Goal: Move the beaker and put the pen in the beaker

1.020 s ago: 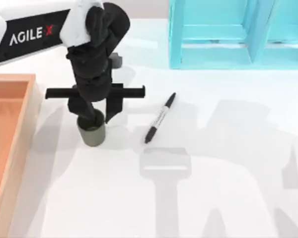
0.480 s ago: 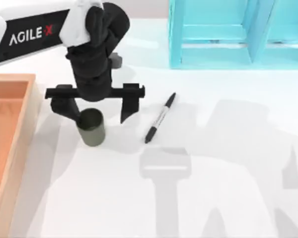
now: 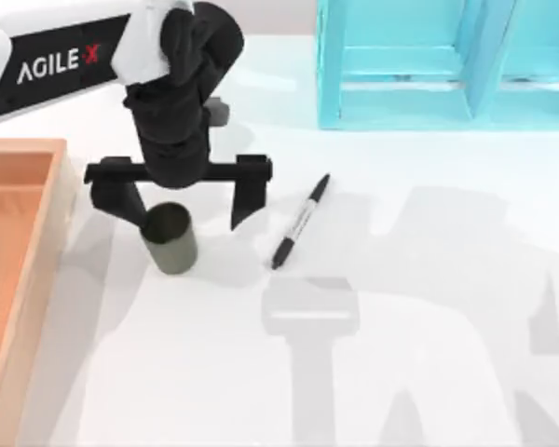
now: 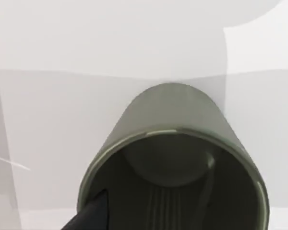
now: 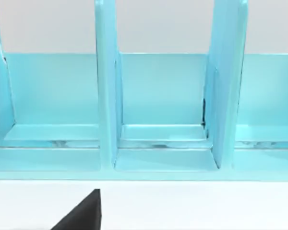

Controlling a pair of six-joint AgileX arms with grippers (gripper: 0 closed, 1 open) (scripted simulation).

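The left arm's wrist and black body are covering the counter point(image 3: 401, 372) directly behind the beaker point(image 3: 170, 239), so the stretch between the two fingers is partly hidden from above. In the left wrist view the beaker point(image 4: 175, 158) is running off the frame's edge, its near rim cut away, and only a dark sliver of one finger point(image 4: 89, 218) is poking in beside its rim; whether that finger is touching the wall cannot be told. The pen's small print is too faint to read. The right wrist view is facing a turquoise rack point(image 5: 158, 110) with upright dividers, and a black wedge at the frame's edge is showing too little to tell how the right pincer's fingers are standing.

The left pincer point(image 3: 177, 205) is hanging with its fingers spread wide apart, gripping nothing. The beaker is standing upright on the counter, just below the midpoint of the spread fingers, with the left finger point(image 3: 116, 200) close by its rim and the right finger point(image 3: 245, 200) well clear of it. The pen point(image 3: 300, 222) is lying flat on the counter to the right of the beaker, slanted, near the right finger but apart from it. A wooden tray point(image 3: 47, 233) is sitting at the counter's left edge, and the rack point(image 3: 401, 65) is standing along the far side.
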